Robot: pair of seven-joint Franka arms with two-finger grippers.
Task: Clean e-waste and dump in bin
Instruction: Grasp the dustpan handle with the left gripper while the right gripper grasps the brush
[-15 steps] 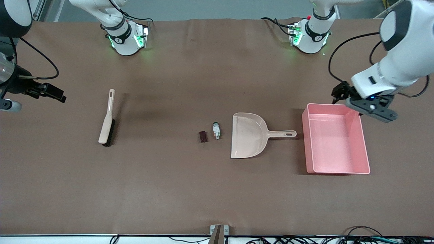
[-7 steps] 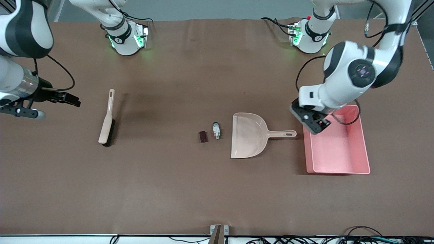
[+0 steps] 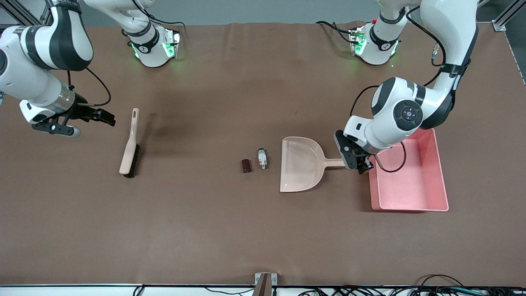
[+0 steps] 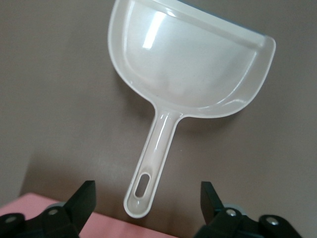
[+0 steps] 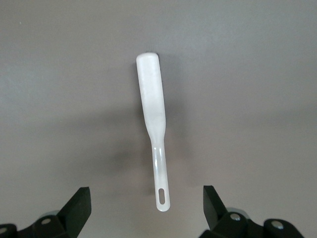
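Note:
The e-waste lies mid-table: a dark maroon-black block (image 3: 245, 165) and a white-grey component (image 3: 262, 158) beside it, next to the open mouth of the beige dustpan (image 3: 301, 164). The dustpan also shows in the left wrist view (image 4: 190, 64). The pink bin (image 3: 411, 176) stands by the end of the dustpan's handle, toward the left arm's end; its corner shows in the left wrist view (image 4: 20, 204). My left gripper (image 3: 356, 161) (image 4: 147, 198) is open and empty over the handle's end. My right gripper (image 3: 102, 118) (image 5: 147, 203) is open and empty beside the brush's handle tip.
A beige brush (image 3: 130, 144) with dark bristles lies toward the right arm's end of the table; it shows lengthwise in the right wrist view (image 5: 151, 109). A metal bracket (image 3: 265, 279) sits at the table edge nearest the front camera.
My left arm has swung from over the bin's corner to over the end of the dustpan's handle. My right arm has moved in from the table's end toward the brush.

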